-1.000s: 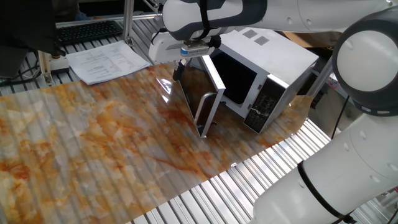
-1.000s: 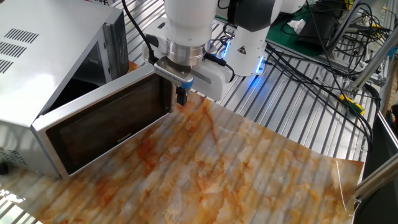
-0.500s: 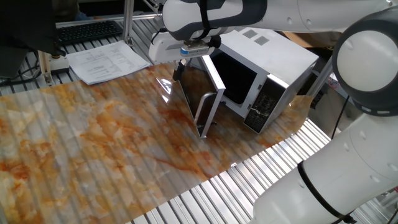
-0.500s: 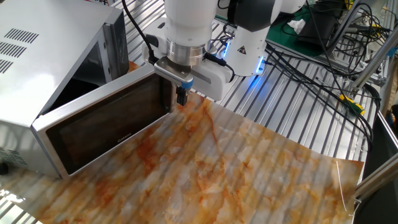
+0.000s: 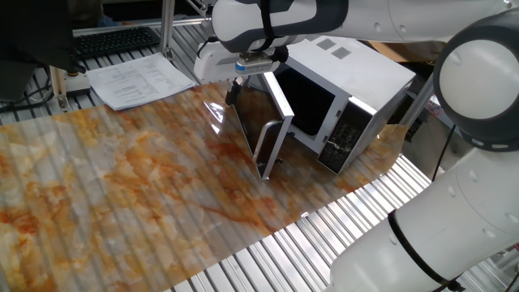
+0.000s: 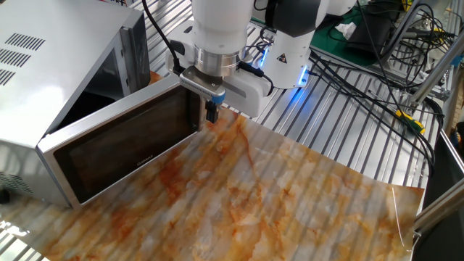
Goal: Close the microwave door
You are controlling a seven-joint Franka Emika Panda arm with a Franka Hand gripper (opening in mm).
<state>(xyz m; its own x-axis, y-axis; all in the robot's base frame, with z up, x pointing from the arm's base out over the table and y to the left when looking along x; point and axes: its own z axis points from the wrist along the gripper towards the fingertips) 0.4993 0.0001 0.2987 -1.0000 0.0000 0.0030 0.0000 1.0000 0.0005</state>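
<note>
Microwave door [image 6: 127,148] stood wide open from the microwave [image 5: 357,89]; gripper [image 6: 211,113] hung at its free edge, fingers seemingly closed together, holding nothing; a glancing push could slip off that edge.

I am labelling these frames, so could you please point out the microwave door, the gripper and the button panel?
microwave door [image 6: 130,148]: the other fixed view, on its dark glass window.
gripper [image 6: 212,114]: the other fixed view, between its fingers' tips.
button panel [image 5: 344,138]: one fixed view, on the black panel's middle.
</note>
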